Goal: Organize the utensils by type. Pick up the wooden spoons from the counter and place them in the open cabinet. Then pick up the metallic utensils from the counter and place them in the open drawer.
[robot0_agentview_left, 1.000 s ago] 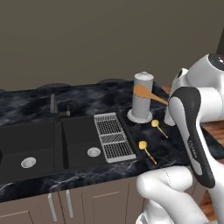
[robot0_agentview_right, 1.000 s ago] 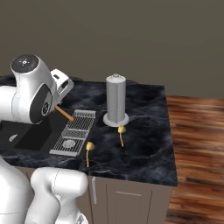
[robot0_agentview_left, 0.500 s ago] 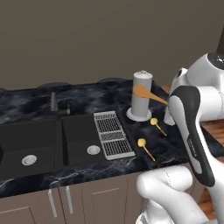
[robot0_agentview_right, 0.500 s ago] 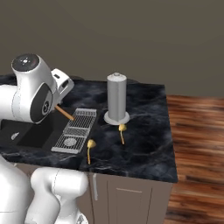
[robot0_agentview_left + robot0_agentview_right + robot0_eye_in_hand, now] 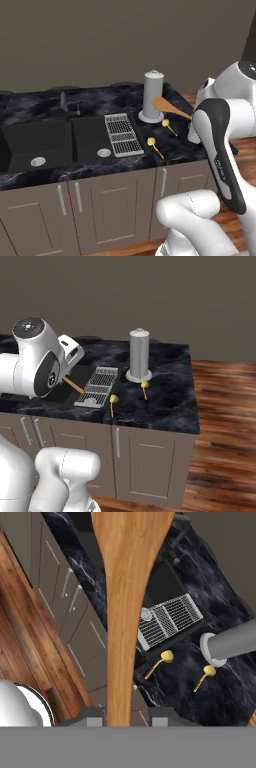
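One wooden spoon [image 5: 131,587] runs up the frame's centre, pinched in the gripper [image 5: 120,716], its tip cut off.

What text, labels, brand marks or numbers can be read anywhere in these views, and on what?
None legible. A small pale mark on the arm's dark forearm cover in the left base view is too small and blurred to read. The counter, grey cylinder, wooden spoon and metallic utensils carry no writing.
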Tool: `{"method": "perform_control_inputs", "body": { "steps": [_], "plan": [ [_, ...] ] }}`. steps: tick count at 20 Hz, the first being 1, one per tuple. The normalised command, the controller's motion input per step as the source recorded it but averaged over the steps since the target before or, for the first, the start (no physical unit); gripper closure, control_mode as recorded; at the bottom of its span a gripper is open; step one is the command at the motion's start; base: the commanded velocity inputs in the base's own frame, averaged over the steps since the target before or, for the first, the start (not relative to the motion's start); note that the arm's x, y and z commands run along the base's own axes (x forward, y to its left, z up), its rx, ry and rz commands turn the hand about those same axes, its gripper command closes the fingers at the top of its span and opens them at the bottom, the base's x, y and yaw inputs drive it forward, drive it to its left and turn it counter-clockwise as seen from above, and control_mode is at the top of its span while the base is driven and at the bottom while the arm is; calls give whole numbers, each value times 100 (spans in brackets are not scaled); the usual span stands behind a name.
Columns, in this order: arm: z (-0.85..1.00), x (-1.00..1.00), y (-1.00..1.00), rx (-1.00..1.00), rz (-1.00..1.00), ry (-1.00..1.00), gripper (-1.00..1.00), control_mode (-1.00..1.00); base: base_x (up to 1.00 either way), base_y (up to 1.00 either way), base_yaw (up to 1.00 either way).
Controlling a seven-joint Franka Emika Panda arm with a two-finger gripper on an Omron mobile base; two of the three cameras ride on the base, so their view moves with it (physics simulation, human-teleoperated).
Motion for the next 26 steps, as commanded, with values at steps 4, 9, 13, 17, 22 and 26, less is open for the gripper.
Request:
{"method": "perform_control_inputs", "body": {
  "steps": [4,9,13,17,22,26],
  "plan": [
    [0,0,0,0,0,0,100,100,-4,3,1],
    [0,0,0,0,0,0,100,100,-18,7,5],
    [0,0,0,0,0,0,100,100,-33,61,45],
    [0,0,0,0,0,0,100,100,-45,92,67],
    [0,0,0,0,0,0,100,100,-40,96,84],
    [0,0,0,0,0,0,100,100,-34,86,89]
  ]
}}
